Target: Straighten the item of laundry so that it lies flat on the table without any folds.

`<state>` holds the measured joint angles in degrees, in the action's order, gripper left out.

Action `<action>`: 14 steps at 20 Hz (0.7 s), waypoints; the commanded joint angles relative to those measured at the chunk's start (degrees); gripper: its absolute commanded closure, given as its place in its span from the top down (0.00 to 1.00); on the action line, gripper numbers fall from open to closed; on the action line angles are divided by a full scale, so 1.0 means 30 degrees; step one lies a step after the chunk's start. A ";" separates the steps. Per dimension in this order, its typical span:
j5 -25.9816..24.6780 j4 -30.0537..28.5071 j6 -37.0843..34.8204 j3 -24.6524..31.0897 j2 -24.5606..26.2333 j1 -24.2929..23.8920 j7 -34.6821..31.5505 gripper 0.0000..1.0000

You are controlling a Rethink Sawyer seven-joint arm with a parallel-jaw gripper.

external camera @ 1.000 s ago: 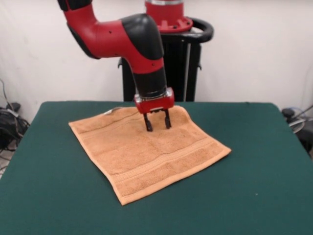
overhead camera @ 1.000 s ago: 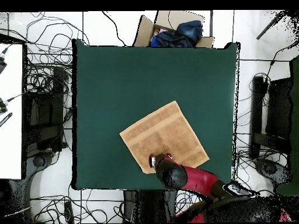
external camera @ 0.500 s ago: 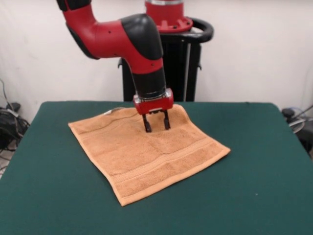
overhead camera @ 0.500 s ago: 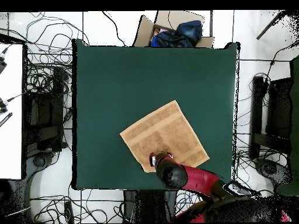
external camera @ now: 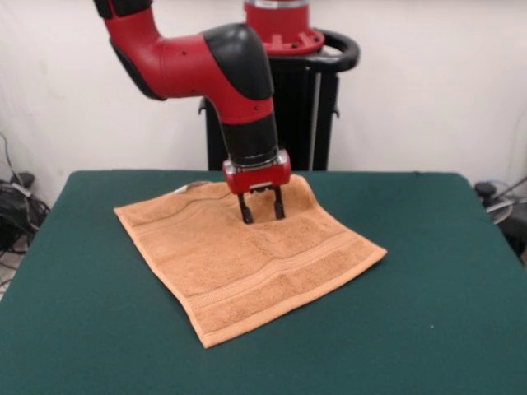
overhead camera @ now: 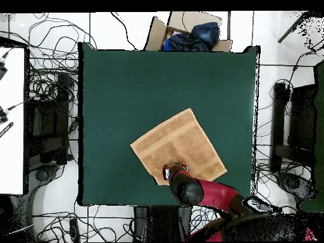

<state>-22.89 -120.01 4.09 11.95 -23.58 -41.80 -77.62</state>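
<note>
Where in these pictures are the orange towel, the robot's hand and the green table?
Orange-tan terry towel (external camera: 239, 263): front view, the middle of the cloth.
Robot's hand (external camera: 263, 212): front view, midway between its two dark fingertips, spread apart over the towel.
Dark green felt-topped table (overhead camera: 139, 88): overhead view, a bare stretch of its top.

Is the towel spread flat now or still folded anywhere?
Not fully flat. The towel lies mostly open on the table, three corners out, its far part rucked up; the gripper stands on its far edge.

Front cam across table (external camera: 428, 271) facing robot; overhead straight down, wider, w/ whole tabletop.
</note>
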 commanded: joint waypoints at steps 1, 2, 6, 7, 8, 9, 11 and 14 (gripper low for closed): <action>-0.0026 0.5619 0.3613 0.1279 0.0050 -0.0129 -0.2947 1.00; -0.0074 0.5634 0.3673 0.1332 0.0076 -0.0180 -0.2948 1.00; -0.0208 0.5741 0.3792 0.1478 0.0143 -0.0309 -0.2904 1.00; -0.0240 0.5767 0.3788 0.1493 0.0156 -0.0324 -0.2876 1.00; -0.0321 0.5758 0.3797 0.1585 0.0170 -0.0408 -0.2863 1.00; -0.0349 0.5767 0.3769 0.1615 0.0175 -0.0434 -0.2849 1.00; -0.0417 0.5792 0.3807 0.1674 0.0212 -0.0486 -0.2868 1.00; -0.0530 0.5870 0.3860 0.1695 0.0250 -0.0511 -0.2890 1.00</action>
<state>-24.34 -117.27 8.10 12.27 -23.56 -42.95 -77.62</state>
